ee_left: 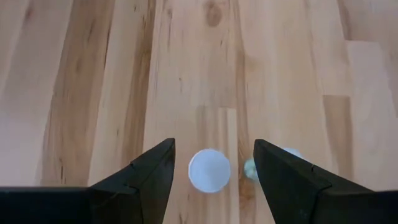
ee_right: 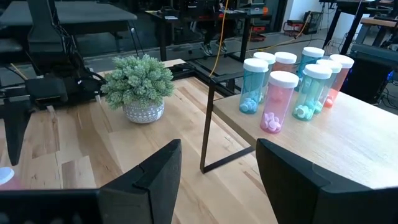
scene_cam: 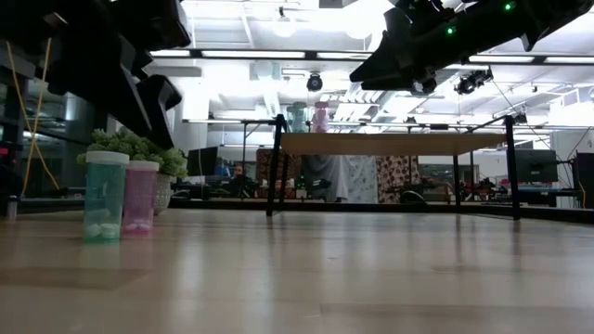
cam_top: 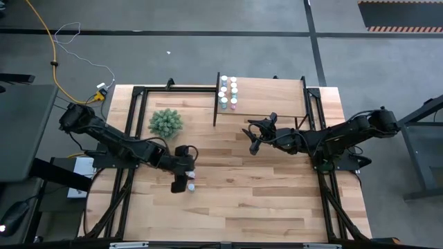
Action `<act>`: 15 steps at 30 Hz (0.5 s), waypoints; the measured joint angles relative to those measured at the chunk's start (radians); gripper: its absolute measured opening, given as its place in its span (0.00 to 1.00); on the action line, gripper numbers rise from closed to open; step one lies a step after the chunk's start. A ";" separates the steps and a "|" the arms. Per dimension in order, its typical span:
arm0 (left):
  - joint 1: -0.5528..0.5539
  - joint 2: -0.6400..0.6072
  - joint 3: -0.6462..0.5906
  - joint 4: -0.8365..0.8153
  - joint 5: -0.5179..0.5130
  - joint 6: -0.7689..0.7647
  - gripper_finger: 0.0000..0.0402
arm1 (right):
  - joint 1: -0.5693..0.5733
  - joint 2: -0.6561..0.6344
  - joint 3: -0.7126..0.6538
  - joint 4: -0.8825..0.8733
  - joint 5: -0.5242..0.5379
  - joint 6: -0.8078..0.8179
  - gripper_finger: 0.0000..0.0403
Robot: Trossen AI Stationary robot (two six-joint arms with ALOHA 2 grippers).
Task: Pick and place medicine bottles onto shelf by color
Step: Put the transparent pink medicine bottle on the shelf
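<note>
Two medicine bottles stand upright on the table near its left middle, one teal (scene_cam: 104, 197) and one pink (scene_cam: 139, 197). My left gripper (ee_left: 214, 144) hangs open above them, pointing steeply down (cam_top: 181, 187). Its fingers stand on either side of one white cap (ee_left: 209, 170) without touching it. The second bottle (ee_left: 249, 168) shows just past one finger. Several more bottles (ee_right: 292, 87) stand on the near-left corner of the shelf (cam_top: 270, 97) at the table's far side. My right gripper (ee_right: 217, 144) (cam_top: 253, 142) waits open in the air in front of the shelf.
A bushy green plant in a pot (cam_top: 166, 123) stands left of the shelf, beyond the two loose bottles. The shelf's black side supports (ee_right: 208, 124) rise from the table. Bare wood lies toward the near and right edges.
</note>
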 joint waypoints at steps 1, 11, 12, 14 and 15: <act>0.002 0.000 0.000 -0.006 0.001 0.000 0.52 | 0.000 0.000 0.000 0.000 0.000 0.000 0.50; 0.002 0.000 0.000 -0.035 0.004 -0.006 0.52 | 0.000 0.000 0.000 0.000 0.000 0.001 0.50; 0.002 0.000 0.000 -0.035 0.004 -0.001 0.52 | 0.000 0.000 0.000 0.000 0.000 0.001 0.50; 0.002 0.000 0.000 -0.037 0.004 0.007 0.52 | 0.000 0.000 0.000 -0.001 0.000 0.001 0.50; 0.002 0.000 0.000 -0.040 0.005 0.013 0.52 | 0.000 0.000 0.000 0.000 0.000 0.001 0.50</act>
